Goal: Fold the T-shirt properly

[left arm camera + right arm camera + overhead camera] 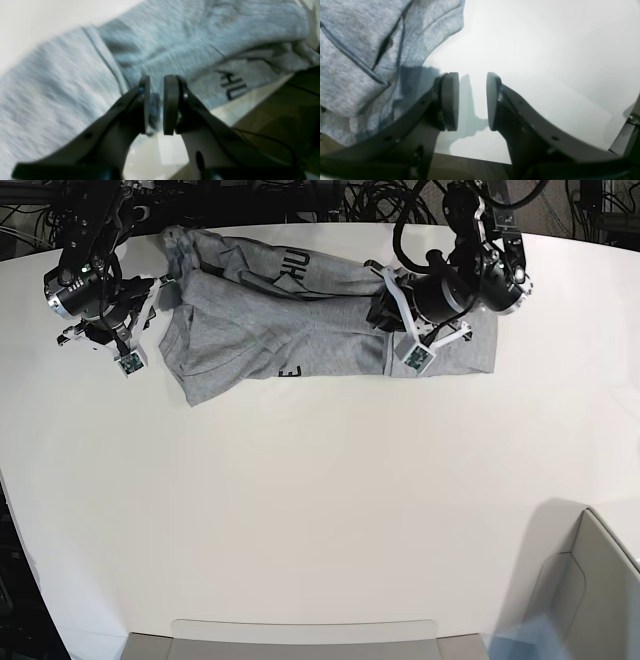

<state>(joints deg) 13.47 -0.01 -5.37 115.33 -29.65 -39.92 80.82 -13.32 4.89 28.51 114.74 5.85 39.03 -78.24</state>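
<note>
The T-shirt (300, 330) lies bunched along the table's (320, 500) far edge — soft, light, sure to sag, so best pinched at a hem or seam. The left gripper (156, 105) hangs over it, pads narrowly apart with fabric between — whether it grips I cannot tell; the right gripper (472, 101) stands apart, empty, beside the cloth.

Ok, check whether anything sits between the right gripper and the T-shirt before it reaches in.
Nothing visible does. The right gripper hangs open over bare white table, with the T-shirt just beside its finger and no other object between them. In the base view the shirt edge lies right next to that arm.
</note>
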